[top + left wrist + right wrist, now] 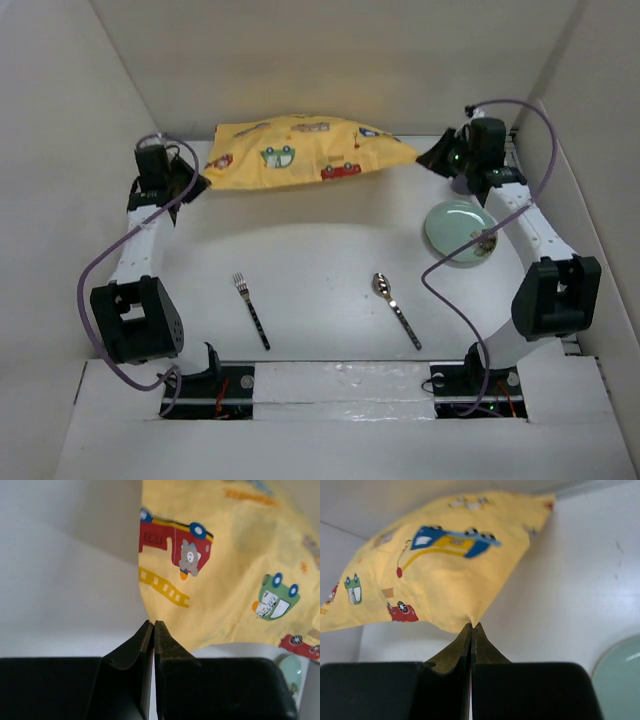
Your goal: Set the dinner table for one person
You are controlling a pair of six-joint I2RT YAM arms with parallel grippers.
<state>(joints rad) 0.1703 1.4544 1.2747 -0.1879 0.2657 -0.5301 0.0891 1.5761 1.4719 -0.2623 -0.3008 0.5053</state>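
Yellow car-print cloth (300, 152) hangs stretched over the far end of the surface (320, 255). The left hand (153, 625) is pinched closed on its left corner and the right hand (471, 626) is pinched closed on its right corner. The white surface runs wall to wall. On it lie a fork (251, 310) near left and a spoon (396, 310) near right. A green plate (460, 232) sits at right, by the right arm.

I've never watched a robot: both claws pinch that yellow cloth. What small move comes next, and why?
Probably lower the left gripper and right gripper together, laying the cloth flat on the table: each is shut on a corner, holding it stretched.
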